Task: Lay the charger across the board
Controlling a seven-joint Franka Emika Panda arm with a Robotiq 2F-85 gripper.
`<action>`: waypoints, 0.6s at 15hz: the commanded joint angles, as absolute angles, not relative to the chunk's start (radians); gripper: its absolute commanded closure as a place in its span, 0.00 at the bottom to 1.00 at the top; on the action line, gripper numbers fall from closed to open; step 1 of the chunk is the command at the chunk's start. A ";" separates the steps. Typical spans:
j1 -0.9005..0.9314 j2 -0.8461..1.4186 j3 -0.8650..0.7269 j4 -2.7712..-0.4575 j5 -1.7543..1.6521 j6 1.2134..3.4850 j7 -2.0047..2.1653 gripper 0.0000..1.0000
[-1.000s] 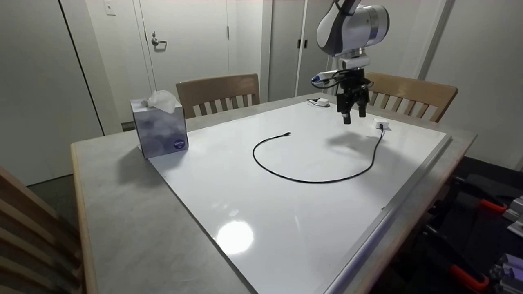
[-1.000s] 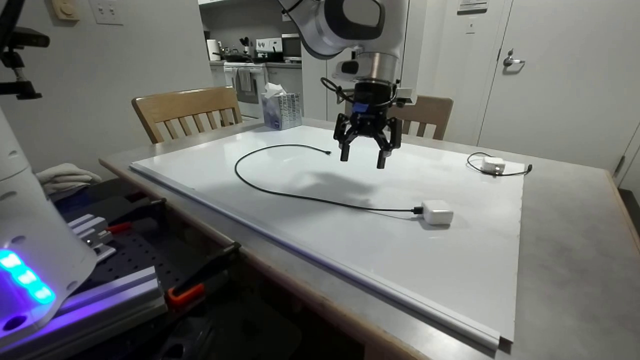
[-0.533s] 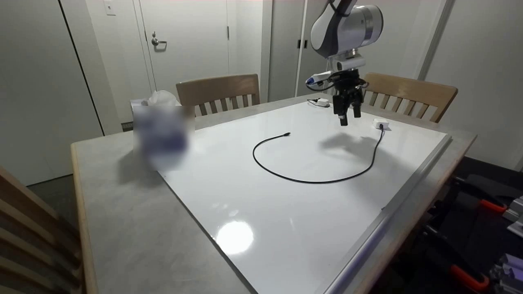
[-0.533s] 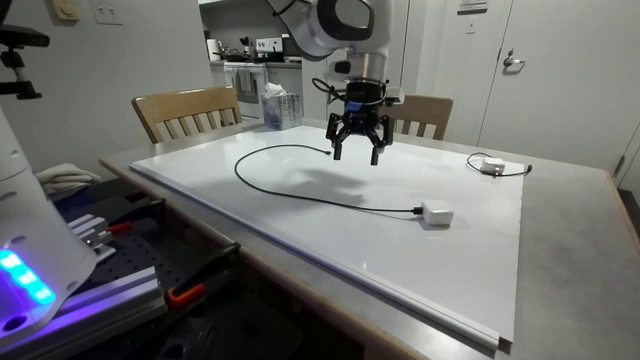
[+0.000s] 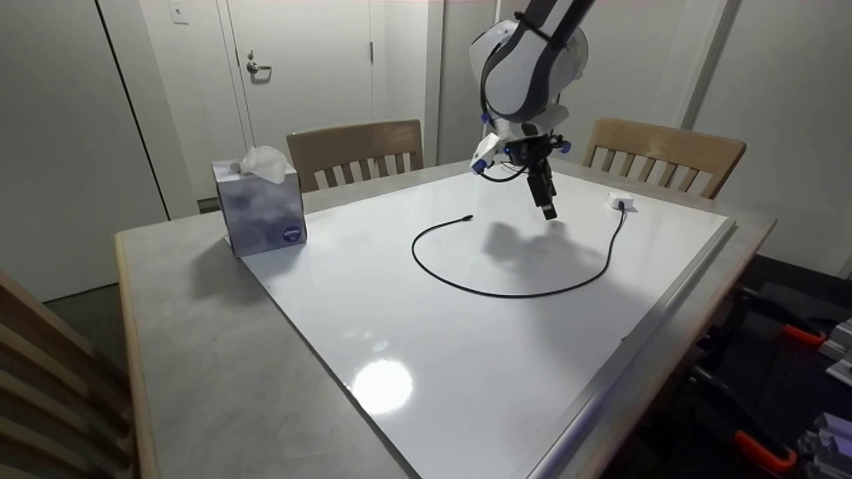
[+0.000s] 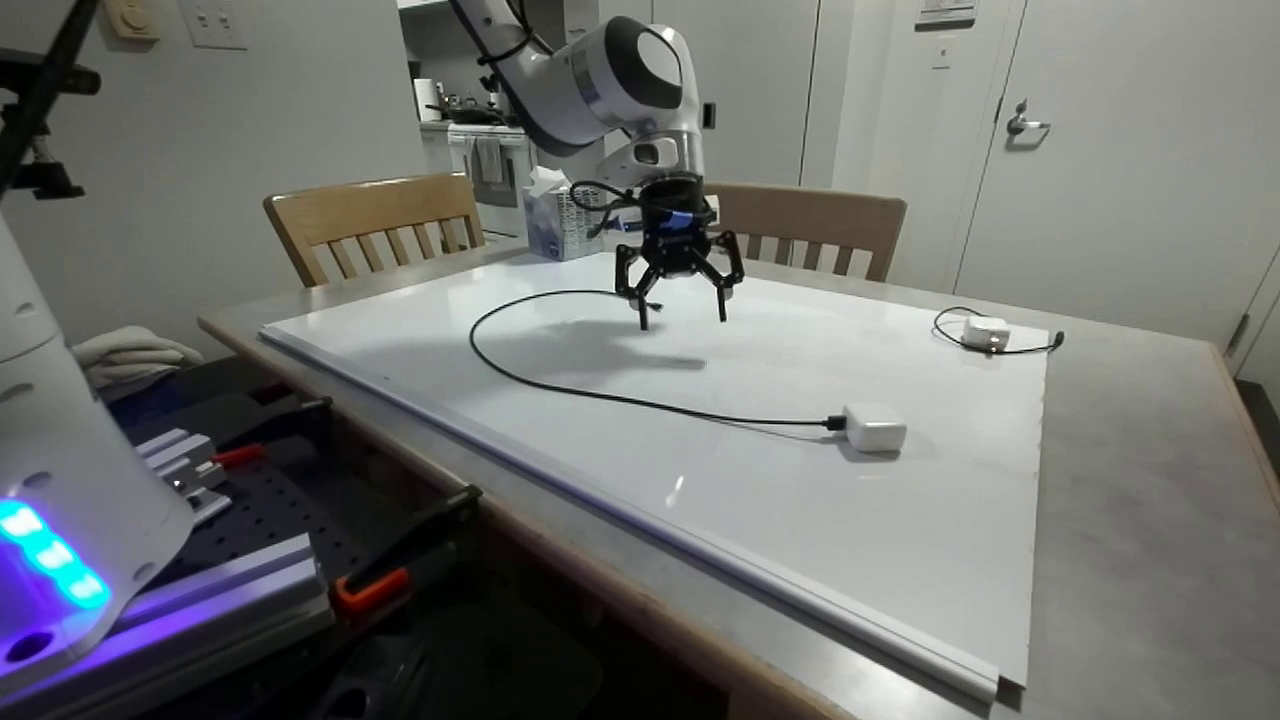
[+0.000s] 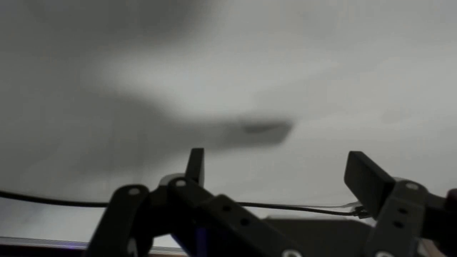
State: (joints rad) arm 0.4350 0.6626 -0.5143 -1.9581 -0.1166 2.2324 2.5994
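Observation:
The charger's black cable (image 5: 512, 295) lies in a wide curve on the glossy white board (image 5: 346, 299). Its white plug block (image 5: 620, 200) sits on the board at one end, and a small connector is at the other. In an exterior view, the cable (image 6: 640, 402), block (image 6: 875, 427) and board (image 6: 760, 500) also show. My gripper (image 6: 683, 318) is open and empty above the board, near the connector end and apart from it. It is tilted in an exterior view (image 5: 547, 207). In the wrist view, the open fingers (image 7: 276, 155) partly cover the cable (image 7: 300, 208).
A blue tissue box (image 5: 263, 213) stands at a board corner. A second white block (image 6: 985, 331) with a short black cable lies at another corner. Wooden chairs (image 6: 375, 225) stand round the grey table (image 6: 1150, 500). A raised rail (image 6: 620, 510) runs along one board edge.
My gripper has moved left in both exterior views, and has turned and tilted. It stays open. The charger and the board have not moved.

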 commanded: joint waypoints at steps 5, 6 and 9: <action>0.413 0.663 -0.476 -1.956 -0.181 2.237 2.603 0.00; 0.413 0.663 -0.477 -1.956 -0.181 2.237 2.603 0.00; 0.408 0.660 -0.470 -1.961 -0.193 2.277 2.568 0.00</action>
State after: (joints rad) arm 0.4135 0.6634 -0.4767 -1.9560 -0.1826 2.2404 2.5995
